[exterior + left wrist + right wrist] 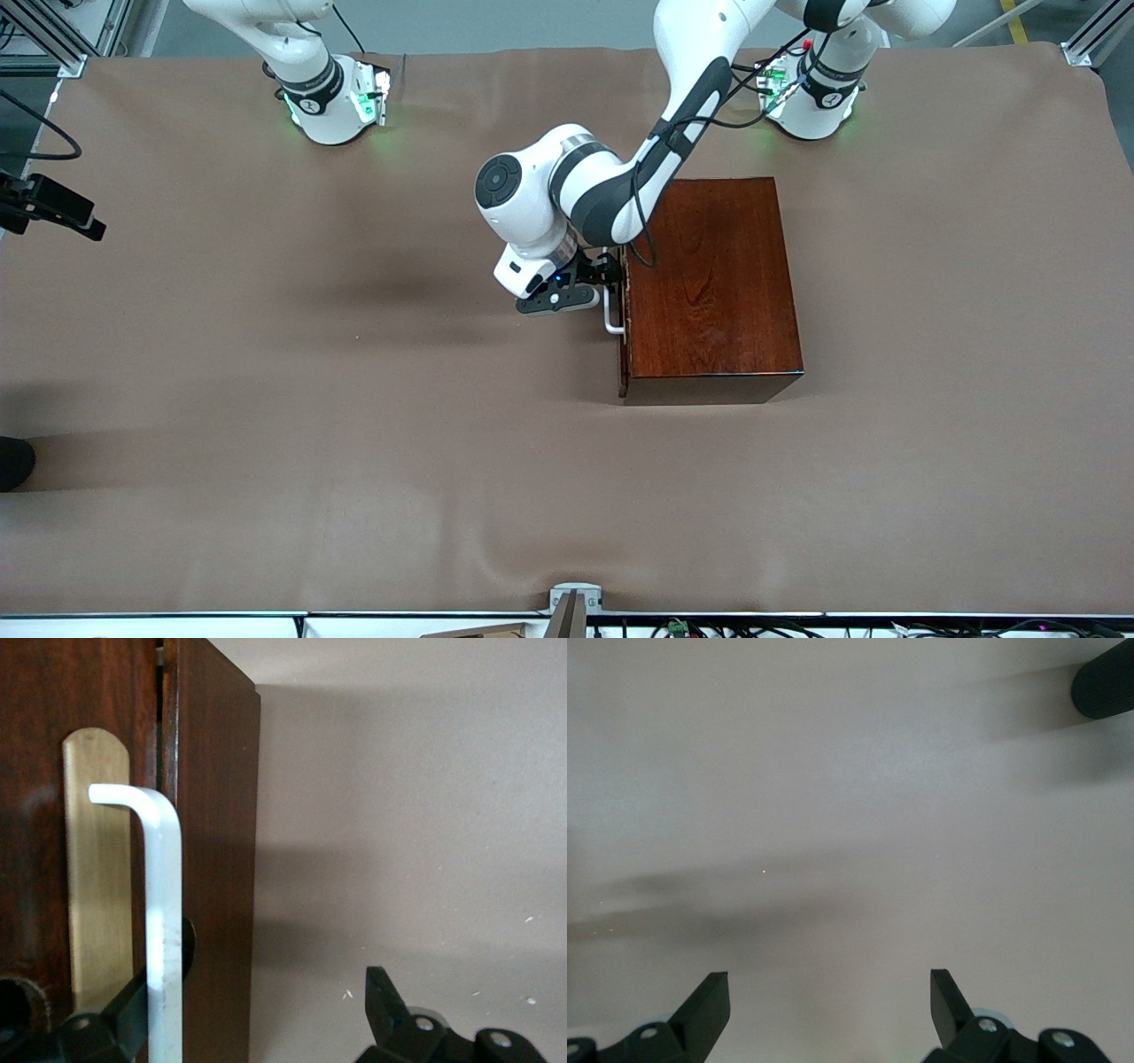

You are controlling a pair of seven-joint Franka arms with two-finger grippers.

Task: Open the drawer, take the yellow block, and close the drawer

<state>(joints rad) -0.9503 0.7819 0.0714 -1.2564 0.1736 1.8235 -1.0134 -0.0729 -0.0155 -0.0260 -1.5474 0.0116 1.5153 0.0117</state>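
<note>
A brown cloth-covered table [266,399] filled the front view, the dark wooden box [713,283] right of centre, its drawer [624,328] shut. The left gripper [592,282] sat at the white handle [611,315]. The yellow block was nowhere visible.

In the left wrist view, spread fingers [388,1001] straddled the handle [164,930] at lower left.

In the right wrist view, the waiting right gripper [829,1001] hung spread over bare cloth.

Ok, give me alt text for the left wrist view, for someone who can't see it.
The left gripper, open, sits at the white handle on the dark wooden drawer front, with one finger beside the bar and the other out over bare brown table. A brass plate lies under the handle; the drawer looks shut or barely cracked.
</note>
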